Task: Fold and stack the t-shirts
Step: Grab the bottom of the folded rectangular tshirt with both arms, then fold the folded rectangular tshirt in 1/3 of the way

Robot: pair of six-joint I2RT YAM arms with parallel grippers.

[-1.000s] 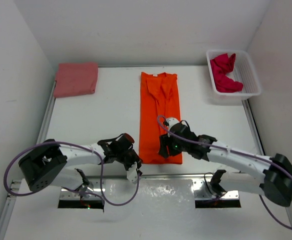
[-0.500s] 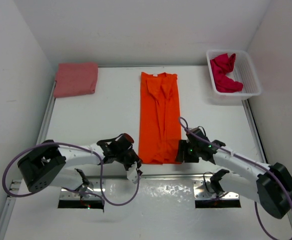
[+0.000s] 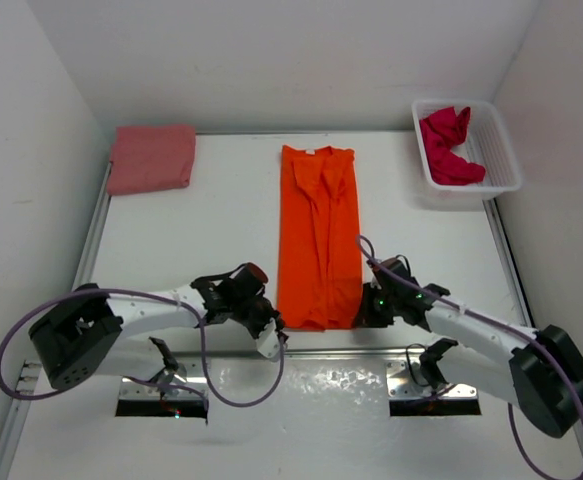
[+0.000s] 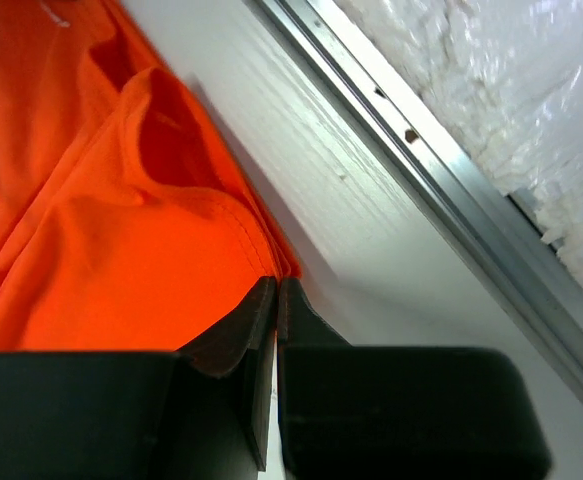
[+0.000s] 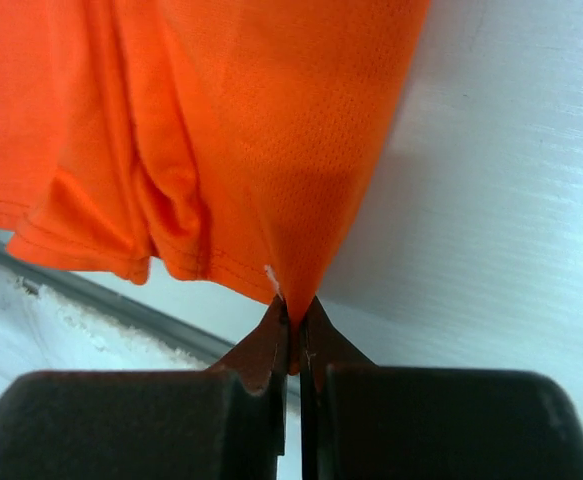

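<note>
Right gripper (image 5: 293, 312) has left the middle of the orange t-shirt (image 3: 318, 230) for its near right corner since a second ago; left gripper (image 4: 275, 286) remains at the near left corner.

Count: three t-shirts, two grippers, one basket. Both grippers have their fingers pressed together on orange cloth, the left pinching the hem at its corner and the right pinching a point of the hem at its corner. The orange t-shirt lies as one long narrow strip on the table (image 3: 211, 240), stretching straight ahead from between the two grippers. The salmon-pink t-shirt (image 3: 151, 158) lies folded flat, well ahead and to the left of the left gripper. The crimson t-shirt (image 3: 449, 145) lies crumpled inside the white mesh basket (image 3: 499, 148), well ahead and to the right of the right gripper.
</note>
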